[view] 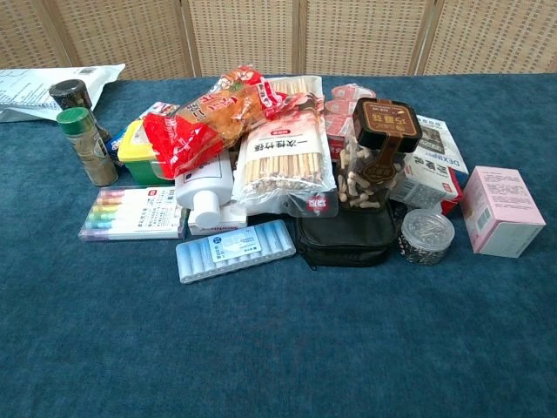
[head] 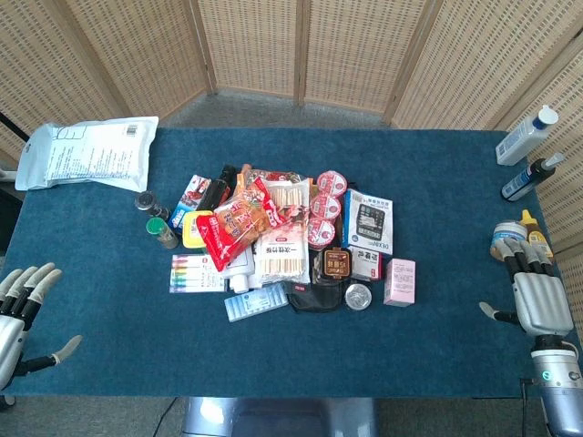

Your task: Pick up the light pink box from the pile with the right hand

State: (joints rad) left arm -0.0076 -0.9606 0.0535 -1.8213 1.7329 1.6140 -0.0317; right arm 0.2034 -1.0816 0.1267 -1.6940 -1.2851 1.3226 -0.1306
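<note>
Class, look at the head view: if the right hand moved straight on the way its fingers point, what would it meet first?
Most likely the small jar just beyond the right hand's fingertips; the light pink box lies off to its side. Depth is uncertain.

light pink box (view: 502,212) at pile's right edge, beside round tin (view: 426,236)

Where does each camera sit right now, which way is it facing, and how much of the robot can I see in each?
Head view: high above the near table edge, looking steeply down on the whole blue table; left hand and right hand show open at the bottom corners.
Chest view: low at the near edge, looking across the pile; no robot parts show.
Both share the pile, including the light pink box at its right edge.
</note>
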